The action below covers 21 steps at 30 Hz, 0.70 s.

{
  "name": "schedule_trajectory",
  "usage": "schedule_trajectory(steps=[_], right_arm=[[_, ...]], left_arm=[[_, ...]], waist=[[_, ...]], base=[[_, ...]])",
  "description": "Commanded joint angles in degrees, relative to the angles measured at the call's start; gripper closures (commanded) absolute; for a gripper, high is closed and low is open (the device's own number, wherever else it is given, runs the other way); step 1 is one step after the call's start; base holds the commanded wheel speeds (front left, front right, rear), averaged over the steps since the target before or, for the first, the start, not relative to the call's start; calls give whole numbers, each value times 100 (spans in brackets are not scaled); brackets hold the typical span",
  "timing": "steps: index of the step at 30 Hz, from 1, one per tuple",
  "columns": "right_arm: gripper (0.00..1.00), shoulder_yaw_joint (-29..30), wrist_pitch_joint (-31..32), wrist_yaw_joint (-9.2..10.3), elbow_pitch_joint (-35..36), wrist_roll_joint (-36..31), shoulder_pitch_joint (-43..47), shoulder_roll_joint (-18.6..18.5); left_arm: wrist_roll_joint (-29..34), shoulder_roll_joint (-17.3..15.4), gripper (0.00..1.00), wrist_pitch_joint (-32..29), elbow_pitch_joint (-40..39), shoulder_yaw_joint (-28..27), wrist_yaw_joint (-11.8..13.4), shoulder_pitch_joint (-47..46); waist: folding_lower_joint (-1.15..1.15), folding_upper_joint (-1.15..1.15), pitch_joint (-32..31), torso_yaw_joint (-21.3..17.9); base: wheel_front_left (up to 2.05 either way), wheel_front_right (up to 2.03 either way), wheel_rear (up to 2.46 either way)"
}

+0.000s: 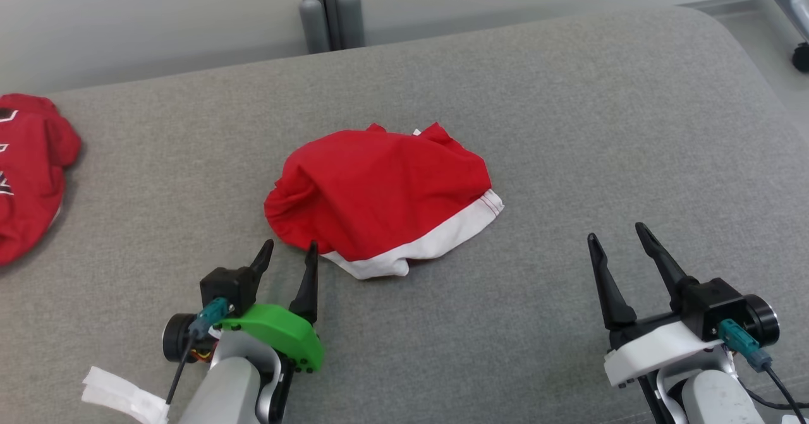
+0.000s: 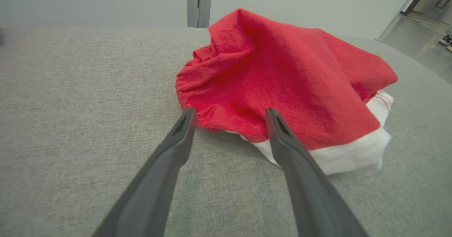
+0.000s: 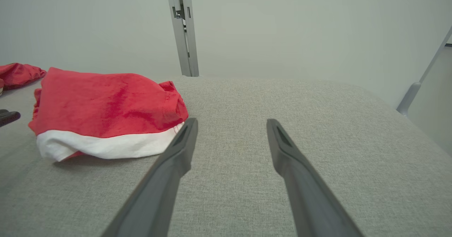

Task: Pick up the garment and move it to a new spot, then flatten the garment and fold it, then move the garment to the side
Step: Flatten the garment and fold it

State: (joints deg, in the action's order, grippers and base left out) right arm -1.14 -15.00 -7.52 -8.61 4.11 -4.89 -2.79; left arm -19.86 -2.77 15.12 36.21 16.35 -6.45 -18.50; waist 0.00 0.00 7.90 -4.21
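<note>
A red garment (image 1: 379, 190) with a white band lies crumpled in a heap in the middle of the grey cushioned surface (image 1: 569, 127). My left gripper (image 1: 289, 252) stands open just in front of the heap's near left edge, its right fingertip almost at the cloth. In the left wrist view the garment (image 2: 282, 78) rises right beyond the open left gripper (image 2: 229, 113). My right gripper (image 1: 616, 234) is open over bare cushion, well to the right of the heap. The right wrist view shows the garment (image 3: 106, 106) off to the left of the open right gripper (image 3: 231, 124).
A second red garment (image 1: 28, 171) with white and black markings lies at the far left edge of the cushion. A grey post (image 1: 325, 7) stands behind the cushion against a pale wall. The cushion's rounded right corner (image 1: 746, 51) drops to the floor.
</note>
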Motion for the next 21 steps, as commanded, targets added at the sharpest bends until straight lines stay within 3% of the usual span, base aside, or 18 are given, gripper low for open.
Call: schedule_trajectory(steps=[1,8,18,19,20,21], right_arm=[[0,-17,-28,6,25,-17,-100,-19],[0,-2,-28,6,39,37,-231,-18],[0,-25,-28,6,25,94,-311,-19],[0,-28,-28,6,26,96,-317,-19],[0,-27,-28,6,25,97,-323,-19],[0,-26,-28,6,24,101,-327,-19]], left_arm=[[-32,-22,0,5,187,20,42,-198],[-251,-22,0,5,952,32,130,-705],[-297,-21,0,3,1096,131,90,-1006],[-327,-22,4,4,1042,113,91,-1034],[-343,-21,18,5,992,103,86,-1046],[-344,-21,42,5,926,91,81,-1057]], waist=[[0,0,249,-196],[0,0,518,-357],[0,0,602,-390],[0,0,602,-389],[0,0,601,-388],[0,0,598,-383]], base=[[0,0,0],[0,0,0],[0,0,0],[0,0,0],[0,0,0],[0,0,0]])
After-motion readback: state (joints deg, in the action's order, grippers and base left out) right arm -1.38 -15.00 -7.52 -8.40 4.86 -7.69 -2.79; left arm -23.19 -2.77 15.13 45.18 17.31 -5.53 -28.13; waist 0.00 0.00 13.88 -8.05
